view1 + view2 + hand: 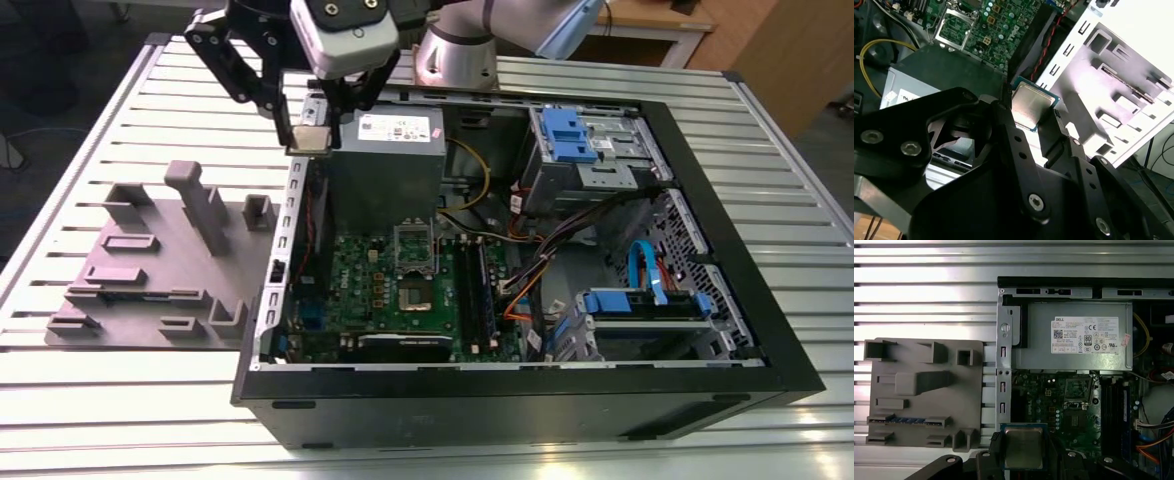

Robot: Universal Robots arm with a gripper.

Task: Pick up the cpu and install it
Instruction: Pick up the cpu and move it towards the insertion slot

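Note:
The cpu [310, 139] is a small square chip with a silvery top, and my gripper [311, 132] is shut on it. It hangs above the far left corner of the open computer case [694, 240], over the case wall beside the power supply. In both wrist views the cpu [1030, 106] [1023, 448] sits flat between the black fingers [1004, 125]. The motherboard socket [416, 245] [1077, 389] lies open inside the case, below and away from the chip, with its metal frame [955, 29] raised.
A grey power supply with a white label [387, 150] fills the case's far left part. Blue drive bays [577, 135], cables [534, 260] and memory slots [477, 290] crowd the interior. A grey parts fixture [154, 260] lies on the slatted table [107, 400] at the exterior view's left.

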